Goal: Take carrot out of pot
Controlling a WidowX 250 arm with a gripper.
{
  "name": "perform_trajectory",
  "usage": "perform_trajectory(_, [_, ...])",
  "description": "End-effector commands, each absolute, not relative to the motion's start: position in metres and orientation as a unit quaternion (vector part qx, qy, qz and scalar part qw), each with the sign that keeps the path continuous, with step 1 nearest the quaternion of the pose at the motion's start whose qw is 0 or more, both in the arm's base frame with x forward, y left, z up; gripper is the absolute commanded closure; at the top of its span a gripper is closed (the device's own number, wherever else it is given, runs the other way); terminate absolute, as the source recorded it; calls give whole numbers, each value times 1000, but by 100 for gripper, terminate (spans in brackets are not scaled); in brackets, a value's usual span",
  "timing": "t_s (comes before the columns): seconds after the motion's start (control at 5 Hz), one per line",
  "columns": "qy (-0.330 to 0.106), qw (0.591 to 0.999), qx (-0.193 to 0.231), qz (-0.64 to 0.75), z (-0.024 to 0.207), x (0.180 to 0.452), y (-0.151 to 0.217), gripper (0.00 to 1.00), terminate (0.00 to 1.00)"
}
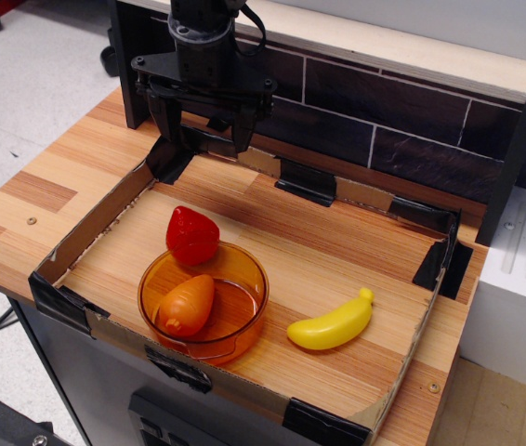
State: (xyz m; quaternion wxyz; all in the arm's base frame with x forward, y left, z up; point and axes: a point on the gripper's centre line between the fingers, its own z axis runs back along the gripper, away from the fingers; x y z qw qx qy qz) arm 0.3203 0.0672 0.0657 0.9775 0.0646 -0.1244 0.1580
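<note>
The carrot (pixel 186 305), a small smooth orange toy, lies inside the pot (pixel 241 266), a shallow translucent amber bowl near the front left of the tray. My gripper (pixel 205 130) hangs at the back left of the tray, well above and behind the pot. Its two black fingers point down with a gap between them and hold nothing.
A red strawberry toy (pixel 191 234) sits against the pot's back rim. A yellow banana toy (pixel 332 324) lies right of the pot. Low cardboard walls (pixel 91 228) with black tape border the wooden tray. A dark brick-pattern backboard (pixel 384 121) stands behind.
</note>
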Motion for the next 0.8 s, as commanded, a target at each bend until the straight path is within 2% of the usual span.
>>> perform_trajectory(0.0, [-124, 977, 65, 158, 66, 320, 67, 0, 0])
perform_trajectory(0.2, [-129, 983, 65, 113, 83, 317, 61, 0, 0])
perform_trajectory(0.4, [-123, 989, 42, 68, 98, 309, 54, 0, 0])
perform_trajectory(0.6, [-116, 993, 18, 4, 106, 288, 41, 0, 0])
